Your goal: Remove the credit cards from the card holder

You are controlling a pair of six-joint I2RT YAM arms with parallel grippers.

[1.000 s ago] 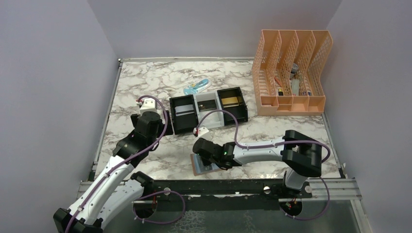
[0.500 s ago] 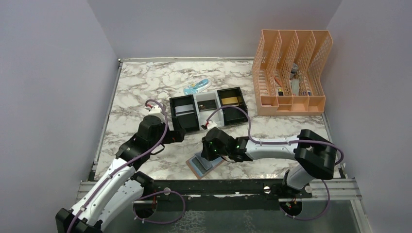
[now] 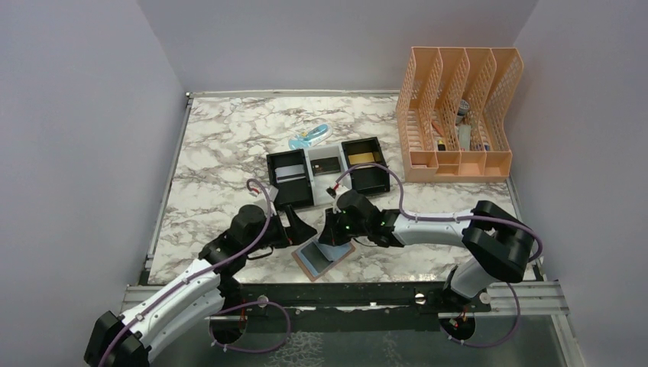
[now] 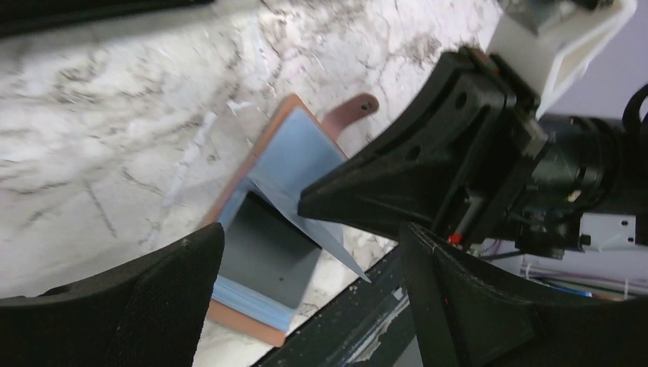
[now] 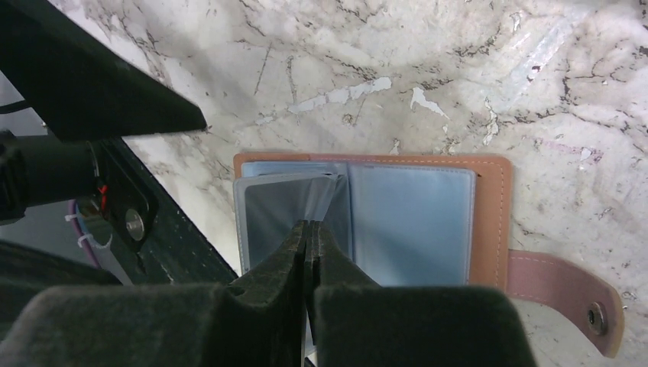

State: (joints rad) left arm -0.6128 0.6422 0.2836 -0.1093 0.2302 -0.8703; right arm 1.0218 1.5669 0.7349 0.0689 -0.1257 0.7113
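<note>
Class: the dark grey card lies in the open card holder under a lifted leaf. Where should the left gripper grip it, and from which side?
Probably its thin outer edge, farthest from the snap tab, coming low from that side. The dark grey card lies flat, and the right gripper holds the pocket leaf up near the fold, so only there has the open left gripper room.

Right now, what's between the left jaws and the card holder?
Just bare marble table, in the left wrist view; nothing else sits before the card holder.
</note>
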